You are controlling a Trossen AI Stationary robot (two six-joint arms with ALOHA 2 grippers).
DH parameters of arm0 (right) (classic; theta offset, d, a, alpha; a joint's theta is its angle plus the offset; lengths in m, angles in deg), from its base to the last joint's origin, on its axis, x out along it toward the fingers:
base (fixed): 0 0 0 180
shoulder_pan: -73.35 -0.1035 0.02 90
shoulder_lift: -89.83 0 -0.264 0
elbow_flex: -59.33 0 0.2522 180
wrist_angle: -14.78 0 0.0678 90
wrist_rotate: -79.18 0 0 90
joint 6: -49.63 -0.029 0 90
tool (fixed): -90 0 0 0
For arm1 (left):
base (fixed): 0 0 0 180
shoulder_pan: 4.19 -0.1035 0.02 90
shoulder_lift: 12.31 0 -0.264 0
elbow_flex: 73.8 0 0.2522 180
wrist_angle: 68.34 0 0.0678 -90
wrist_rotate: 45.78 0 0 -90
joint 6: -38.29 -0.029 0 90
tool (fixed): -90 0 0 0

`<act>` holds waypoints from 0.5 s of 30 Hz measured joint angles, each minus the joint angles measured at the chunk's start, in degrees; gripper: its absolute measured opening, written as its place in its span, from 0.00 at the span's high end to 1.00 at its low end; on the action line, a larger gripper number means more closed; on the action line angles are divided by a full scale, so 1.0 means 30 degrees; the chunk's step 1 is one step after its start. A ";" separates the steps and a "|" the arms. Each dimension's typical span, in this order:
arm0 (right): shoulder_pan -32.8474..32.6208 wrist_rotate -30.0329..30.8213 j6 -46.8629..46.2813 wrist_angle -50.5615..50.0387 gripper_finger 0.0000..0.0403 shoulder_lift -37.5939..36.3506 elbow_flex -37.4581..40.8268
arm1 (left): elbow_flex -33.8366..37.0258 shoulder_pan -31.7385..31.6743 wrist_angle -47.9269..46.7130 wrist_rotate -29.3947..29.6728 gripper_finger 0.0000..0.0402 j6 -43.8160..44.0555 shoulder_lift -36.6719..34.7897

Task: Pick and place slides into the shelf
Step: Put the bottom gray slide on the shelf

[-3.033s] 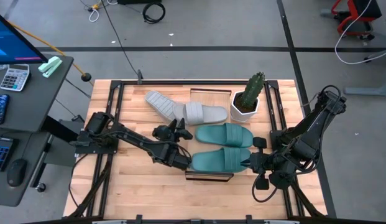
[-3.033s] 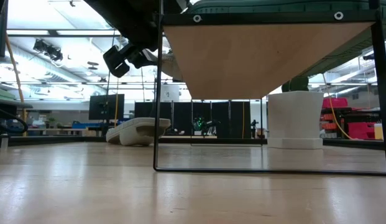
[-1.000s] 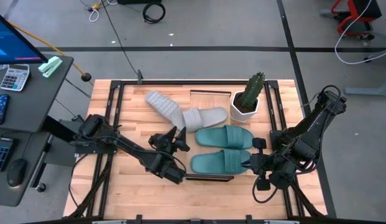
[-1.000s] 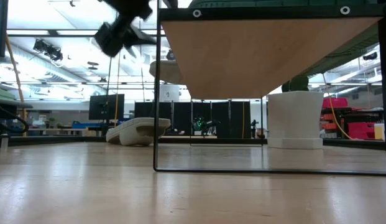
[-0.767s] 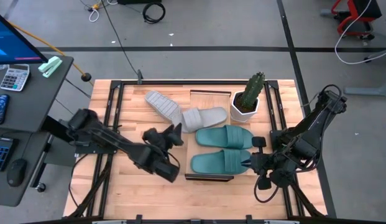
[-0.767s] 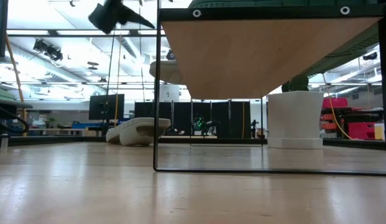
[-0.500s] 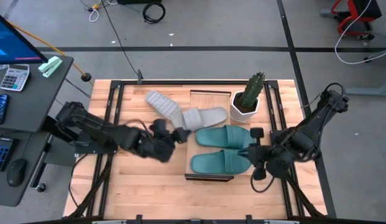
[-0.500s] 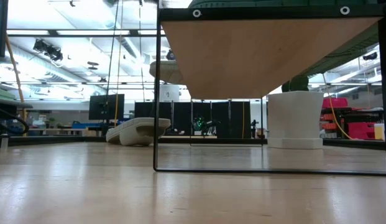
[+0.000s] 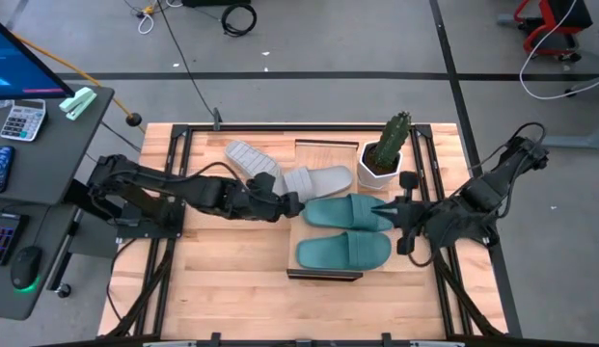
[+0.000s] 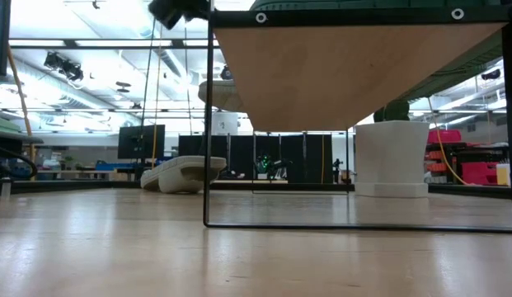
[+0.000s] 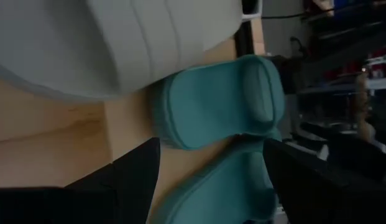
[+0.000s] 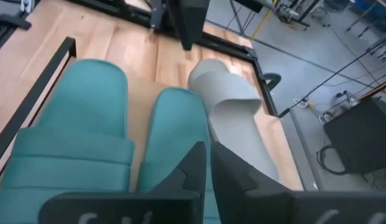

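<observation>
Two teal slides (image 9: 345, 212) (image 9: 342, 251) lie side by side, soles down, on the raised light-wood shelf (image 9: 328, 149). One grey slide (image 9: 318, 179) lies on the shelf's far part, its toe past the left edge. The other grey slide (image 9: 253, 162) lies ribbed sole up on the table. My left gripper (image 9: 291, 204) (image 11: 208, 146) is open, above the far teal slide's left end (image 11: 211, 106) and beside the grey toe. My right gripper (image 9: 384, 209) (image 12: 209, 149) is shut at that teal slide's right end. My right gripper's shut fingers (image 12: 193, 165) slant down from the table's right at the right end of the far teal slide (image 12: 174, 124). I cannot tell whether they touch it. The slide lies flat on the shelf.
A cactus in a white pot (image 9: 381, 159) stands at the shelf's far right corner. Dark metal frame rails (image 9: 178, 164) run along the table's left and right sides. In the low view the shelf board (image 10: 354, 74) stands on thin dark legs (image 10: 208, 124) above bare tabletop.
My left gripper has swung from the near teal slide's left end, out toward the table's left, then toward the far edge and right, ending at the far teal slide's left end. My right gripper has moved toward the far edge, from the near teal slide's right end to the far one's.
</observation>
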 joint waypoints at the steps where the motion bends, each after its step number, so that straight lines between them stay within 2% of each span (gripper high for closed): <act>1: 0.0000 0.0021 0.0028 0.0007 0.93 -0.0187 0.0000 | -0.0042 -0.0085 0.0261 -0.0156 0.28 -0.0007 0.0083; 15: 0.0000 0.0640 0.1070 0.0313 0.93 -0.0578 0.0000 | -0.0034 -0.0052 0.0454 -0.0678 0.28 0.0853 0.1870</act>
